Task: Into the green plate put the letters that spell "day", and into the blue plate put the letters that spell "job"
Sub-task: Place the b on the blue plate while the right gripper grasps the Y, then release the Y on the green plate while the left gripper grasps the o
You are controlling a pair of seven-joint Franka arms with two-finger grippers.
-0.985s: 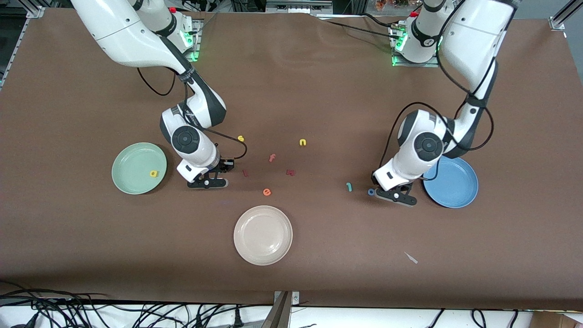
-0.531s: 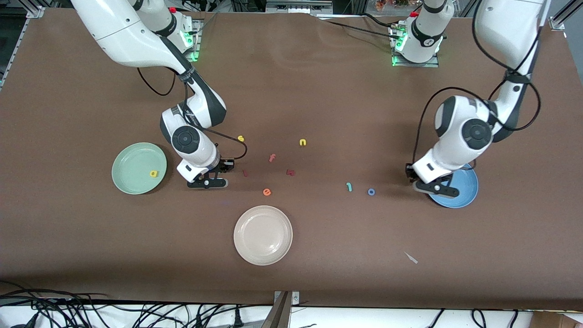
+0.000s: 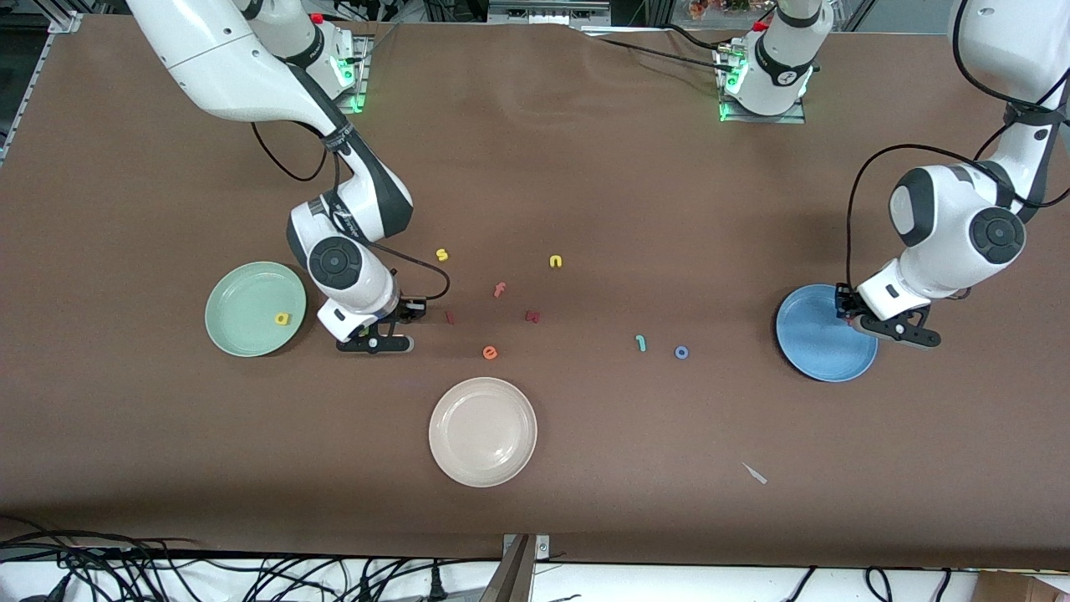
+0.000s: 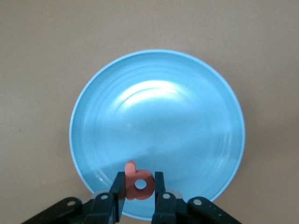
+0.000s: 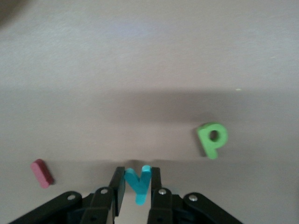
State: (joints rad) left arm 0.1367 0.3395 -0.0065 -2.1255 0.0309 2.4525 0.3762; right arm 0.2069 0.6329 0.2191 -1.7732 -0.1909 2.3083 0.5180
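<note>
Over the blue plate (image 4: 187,93), the pink "b" (image 4: 139,183) has been carried by the left claw (image 4: 140,196), pinched, unreleased; right claw (image 5: 138,196) pinches the teal "y" (image 5: 138,183).

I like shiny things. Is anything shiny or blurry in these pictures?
Left wrist view: the blue plate has a bright white shine near its middle. Right wrist view: soft, with a dark shadow band across the table. Front view: the cream-white plate glints faintly.

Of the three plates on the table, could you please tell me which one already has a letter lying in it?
The green plate, toward the right arm's end, has the yellow "a" in it. The blue plate and cream-white plate hold nothing.
</note>
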